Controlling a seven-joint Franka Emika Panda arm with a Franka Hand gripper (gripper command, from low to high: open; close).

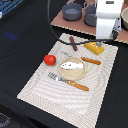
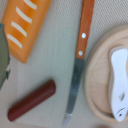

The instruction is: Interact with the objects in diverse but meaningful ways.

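On the striped placemat (image 1: 37, 82) a tan round plate (image 1: 75, 73) carries the white fish-like piece (image 1: 71, 64). The red tomato (image 1: 49, 59) lies toward the exterior view's left of the plate. An orange-handled fork (image 1: 70, 81) sits in front of it and an orange-handled knife (image 1: 90, 60) behind it. The sausage stick (image 1: 73, 43) and the ridged bread block (image 1: 94, 47) lie at the mat's far edge. My gripper (image 1: 101, 42) hangs just above the bread, holding nothing. The wrist view shows the bread (image 2: 22, 25), knife (image 2: 79, 60), sausage (image 2: 32, 100), plate (image 2: 100, 70) and fish piece (image 2: 120, 85).
Two grey pots (image 1: 72, 11) (image 1: 91, 15) stand on a brown board (image 1: 60, 21) behind the mat. Black table (image 1: 25, 35) surrounds the mat. A dark cable (image 1: 51, 15) arcs down from the arm at the back.
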